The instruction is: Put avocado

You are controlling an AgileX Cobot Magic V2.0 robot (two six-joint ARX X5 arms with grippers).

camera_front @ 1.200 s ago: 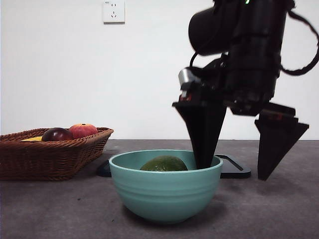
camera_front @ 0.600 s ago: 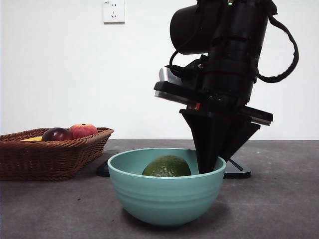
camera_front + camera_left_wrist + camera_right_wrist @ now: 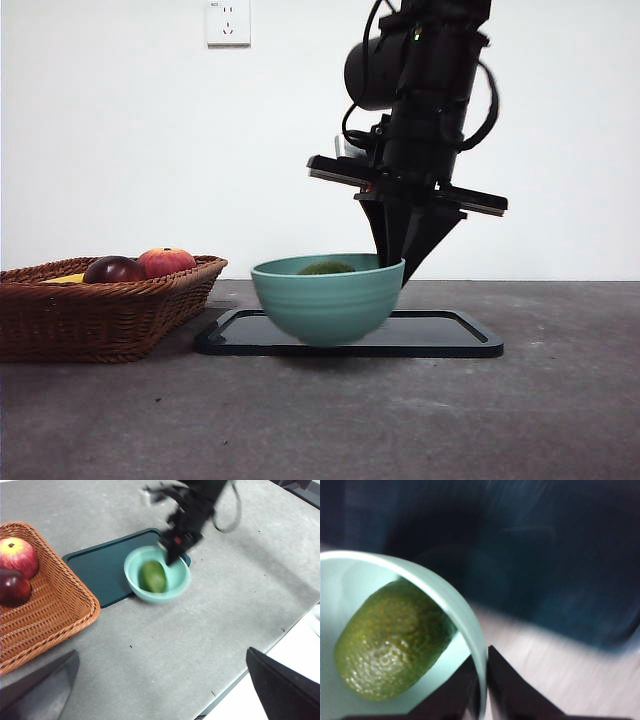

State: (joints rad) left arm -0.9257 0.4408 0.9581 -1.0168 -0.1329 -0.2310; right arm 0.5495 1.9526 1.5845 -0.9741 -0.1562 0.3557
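Note:
The dark green avocado lies inside a teal bowl. My right gripper comes down from above and is shut on the bowl's rim, one jaw inside and one outside. The bowl is at the near edge of a dark tray and is blurred by motion. High above the table, my left gripper hangs open and holds nothing.
A wicker basket stands at the left with a dark maroon fruit and a red-orange fruit in it. Bare grey table lies in front of the tray and to its right.
The right gripper's jaws went from spread apart to shut on the bowl's rim. Bowl and avocado have since moved away from the front camera to the tray.

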